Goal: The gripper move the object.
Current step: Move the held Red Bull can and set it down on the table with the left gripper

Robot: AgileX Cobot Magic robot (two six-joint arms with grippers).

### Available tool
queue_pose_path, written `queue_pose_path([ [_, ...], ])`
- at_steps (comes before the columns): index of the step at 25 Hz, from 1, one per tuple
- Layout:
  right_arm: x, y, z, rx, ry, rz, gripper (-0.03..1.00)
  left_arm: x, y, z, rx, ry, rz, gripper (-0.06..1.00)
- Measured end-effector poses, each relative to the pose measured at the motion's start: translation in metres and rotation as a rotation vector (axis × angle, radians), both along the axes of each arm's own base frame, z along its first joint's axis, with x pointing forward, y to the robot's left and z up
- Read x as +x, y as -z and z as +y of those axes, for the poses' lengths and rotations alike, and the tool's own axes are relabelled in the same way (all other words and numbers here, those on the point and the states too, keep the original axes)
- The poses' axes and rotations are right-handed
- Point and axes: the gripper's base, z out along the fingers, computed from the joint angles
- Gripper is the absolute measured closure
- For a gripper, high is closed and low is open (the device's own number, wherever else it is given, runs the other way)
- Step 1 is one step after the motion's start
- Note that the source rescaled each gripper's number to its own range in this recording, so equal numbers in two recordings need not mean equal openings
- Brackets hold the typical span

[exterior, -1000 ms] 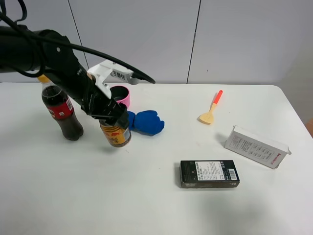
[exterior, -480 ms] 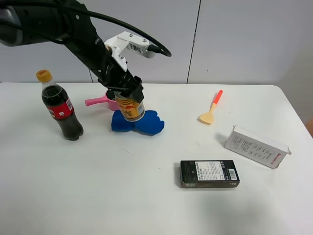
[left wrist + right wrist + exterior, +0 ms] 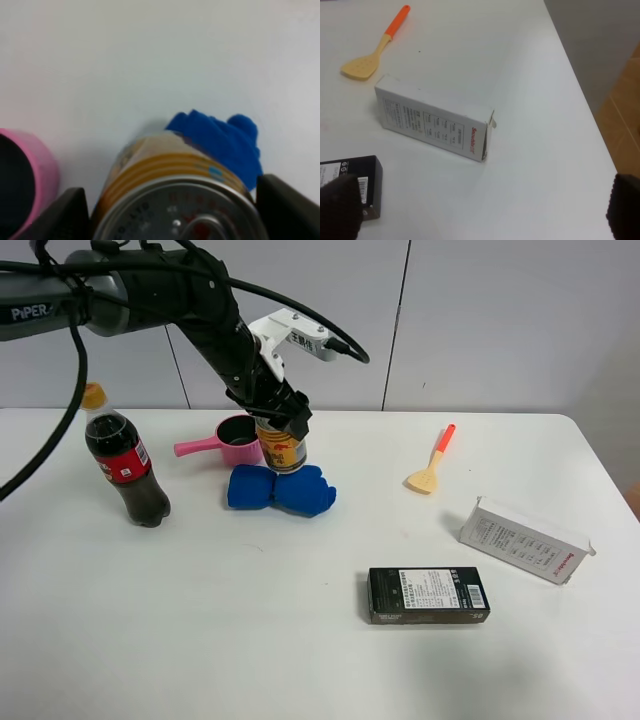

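Note:
The gold-yellow can with red markings is held in my left gripper, whose black jaws are shut on its upper part. It hangs just behind a blue soft object and next to a pink cup; I cannot tell whether its base touches anything. In the left wrist view the can's silver top fills the gap between the two black fingers, with the blue object beyond it. My right gripper is open and empty above the table's right side.
A dark cola bottle stands at the left. An orange-handled spatula, a white box and a black box lie to the right. The white box and table edge show in the right wrist view.
My left gripper has carried the can from beside the cola bottle back and to the right, to behind the blue object by the pink cup.

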Motion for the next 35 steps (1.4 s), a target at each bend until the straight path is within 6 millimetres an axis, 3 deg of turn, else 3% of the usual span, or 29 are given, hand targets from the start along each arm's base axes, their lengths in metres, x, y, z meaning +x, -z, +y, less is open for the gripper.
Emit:
queue_pose_path([
  [11, 0.0, 0.0, 0.0, 0.0, 0.0, 0.0, -0.03, 0.029, 0.01, -0.014, -0.023, -0.002, -0.08, 0.94],
  [16, 0.0, 0.0, 0.0, 0.0, 0.0, 0.0, -0.03, 0.037, 0.027, -0.017, -0.008, 0.025, -0.116, 0.94],
  [20, 0.0, 0.0, 0.0, 0.0, 0.0, 0.0, -0.03, 0.04, 0.044, -0.018, 0.021, 0.055, -0.104, 0.94],
  [35, 0.0, 0.0, 0.0, 0.0, 0.0, 0.0, -0.03, 0.047, 0.065, -0.018, 0.03, 0.059, -0.111, 0.94],
])
